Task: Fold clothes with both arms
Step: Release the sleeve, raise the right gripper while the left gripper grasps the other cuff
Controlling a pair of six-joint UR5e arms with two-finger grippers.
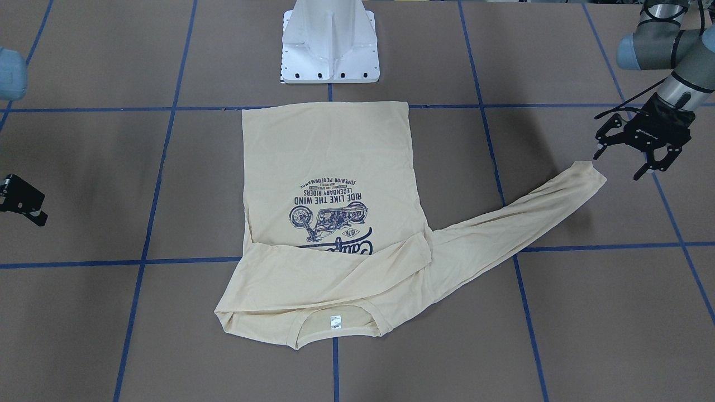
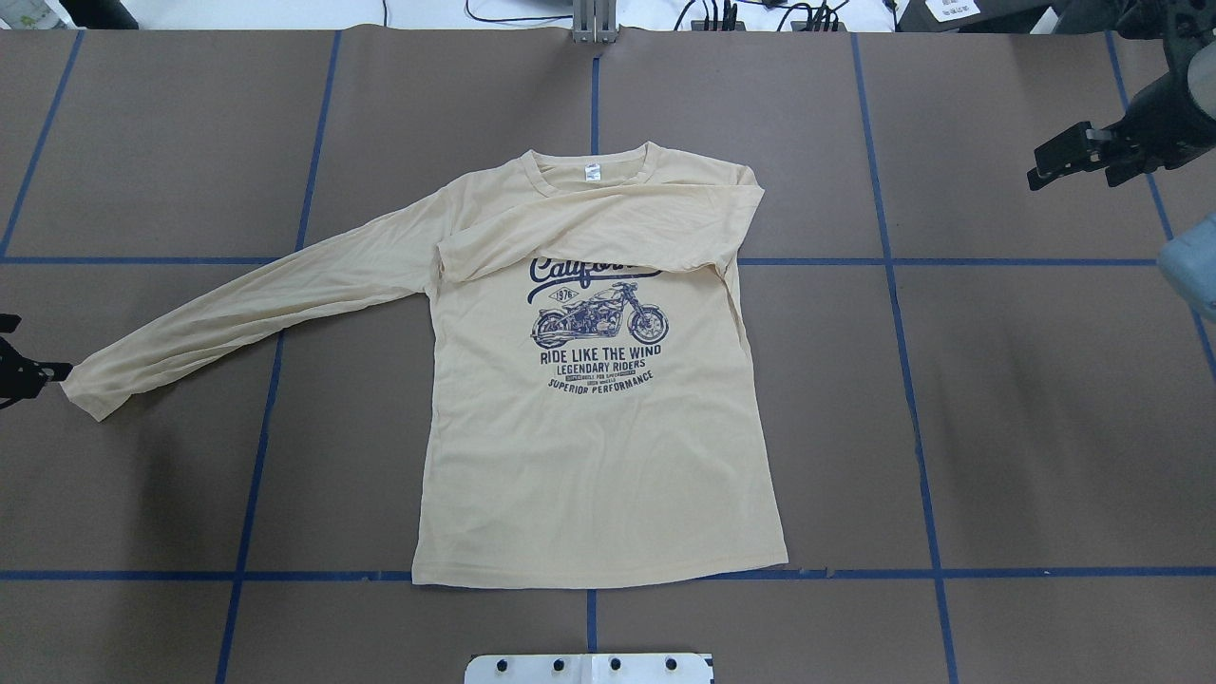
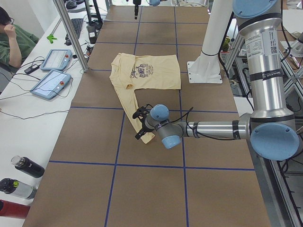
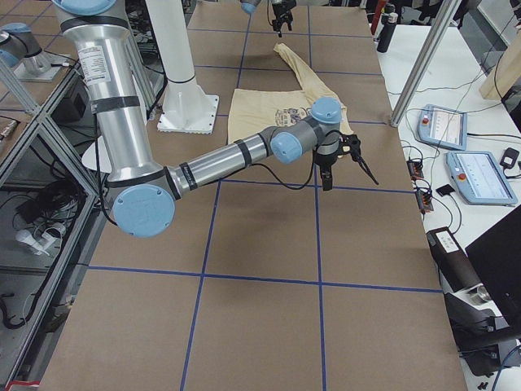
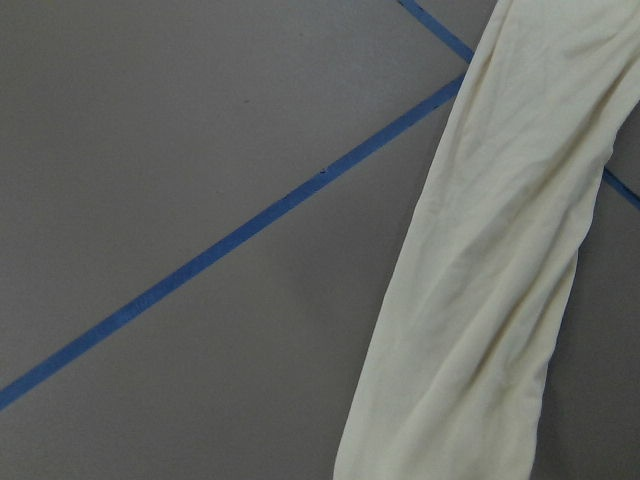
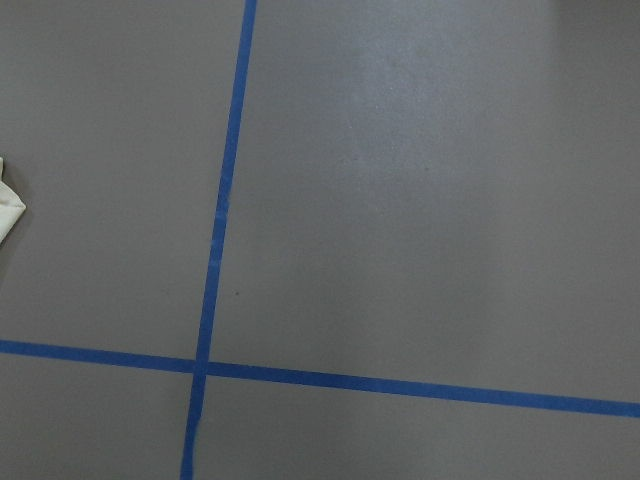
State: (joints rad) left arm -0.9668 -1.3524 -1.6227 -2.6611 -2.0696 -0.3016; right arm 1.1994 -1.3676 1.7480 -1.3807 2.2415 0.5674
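Observation:
The pale cream-yellow long-sleeved T-shirt [image 2: 589, 456] lies flat, print side up, neck label [image 2: 592, 173] at the far end. One sleeve [image 2: 608, 223] is folded across the chest and covers part of the "California" print. The other sleeve [image 2: 247, 309] stretches out toward my left side; it also shows in the left wrist view [image 5: 490, 280]. My left gripper [image 1: 619, 164] is open and empty, hovering just beside that sleeve's cuff [image 1: 586, 173]. My right gripper [image 2: 1073, 161] is open and empty, well off to the shirt's other side, above bare table.
The white pedestal base [image 1: 330, 50] stands just past the shirt's hem. Blue tape lines [image 6: 215, 250] grid the brown table. On the operators' side stand two tablets [image 3: 52, 78], bottles [image 3: 26, 166] and metal posts [image 3: 71, 33]. A person [image 3: 12, 40] sits there.

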